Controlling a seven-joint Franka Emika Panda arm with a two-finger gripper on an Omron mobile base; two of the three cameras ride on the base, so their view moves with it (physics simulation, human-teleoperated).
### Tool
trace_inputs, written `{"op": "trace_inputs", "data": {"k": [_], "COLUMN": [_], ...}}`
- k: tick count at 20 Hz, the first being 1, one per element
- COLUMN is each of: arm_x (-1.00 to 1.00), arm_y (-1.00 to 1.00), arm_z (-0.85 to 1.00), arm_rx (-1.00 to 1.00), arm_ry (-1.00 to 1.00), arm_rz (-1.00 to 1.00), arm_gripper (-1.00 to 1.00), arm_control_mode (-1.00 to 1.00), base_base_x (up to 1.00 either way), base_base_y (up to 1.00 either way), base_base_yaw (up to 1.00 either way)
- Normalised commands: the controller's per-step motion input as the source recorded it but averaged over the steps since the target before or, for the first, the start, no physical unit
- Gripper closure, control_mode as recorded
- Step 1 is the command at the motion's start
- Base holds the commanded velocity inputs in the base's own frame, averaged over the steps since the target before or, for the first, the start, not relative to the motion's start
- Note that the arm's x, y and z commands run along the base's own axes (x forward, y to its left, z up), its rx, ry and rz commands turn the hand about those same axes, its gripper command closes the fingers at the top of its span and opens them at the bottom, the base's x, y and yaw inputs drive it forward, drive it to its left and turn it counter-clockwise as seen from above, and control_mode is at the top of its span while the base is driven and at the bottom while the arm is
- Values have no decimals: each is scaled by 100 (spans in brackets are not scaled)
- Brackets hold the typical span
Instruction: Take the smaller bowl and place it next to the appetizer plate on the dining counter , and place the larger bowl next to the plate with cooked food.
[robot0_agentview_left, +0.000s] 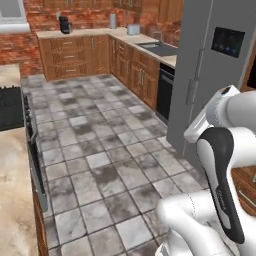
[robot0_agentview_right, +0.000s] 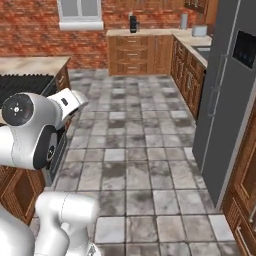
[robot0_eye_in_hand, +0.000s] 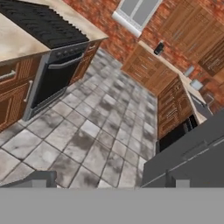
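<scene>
Left base view: spotted a beige marbled surface (robot0_agentview_left: 10, 165) cut off at the left edge, stove (robot0_agentview_left: 9, 107) half out of frame, and tiny lettering on the arm (robot0_agentview_left: 225, 165), way too small to read. Right base view: fridge (robot0_agentview_right: 225, 100) cropped on the right. Hand view: gripper (robot0_eye_in_hand: 105, 183) jaws spread wide, gripped nothing, tips barely poked up.

Legible text: none. Faint small lettering runs along the dark band of the arm (robot0_agentview_left: 223, 192) in the left base view, too small and blurred to read. The dark panel on the fridge (robot0_agentview_left: 227, 42) door carries dim marks, unreadable. No labels, brands, numbers or signs readable on cabinets, stove (robot0_eye_in_hand: 52, 26) or walls.
</scene>
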Motion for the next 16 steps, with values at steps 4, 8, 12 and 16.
{"op": "trace_inputs", "data": {"k": [4, 8, 12, 16], "arm_x": [0, 0, 0, 0], "arm_y": [0, 0, 0, 0], "arm_z": [0, 0, 0, 0], "arm_rx": [0, 0, 0, 0], "arm_ry": [0, 0, 0, 0], "arm_rz": [0, 0, 0, 0], "arm_gripper": [-100, -100, -100, -100], "arm_control_mode": [100, 100, 100, 100], "base_base_x": [100, 100, 100, 100], "base_base_y": [-4, -6, -21, -38], "base_base_yaw": [-1, -1, -5, -14]}}
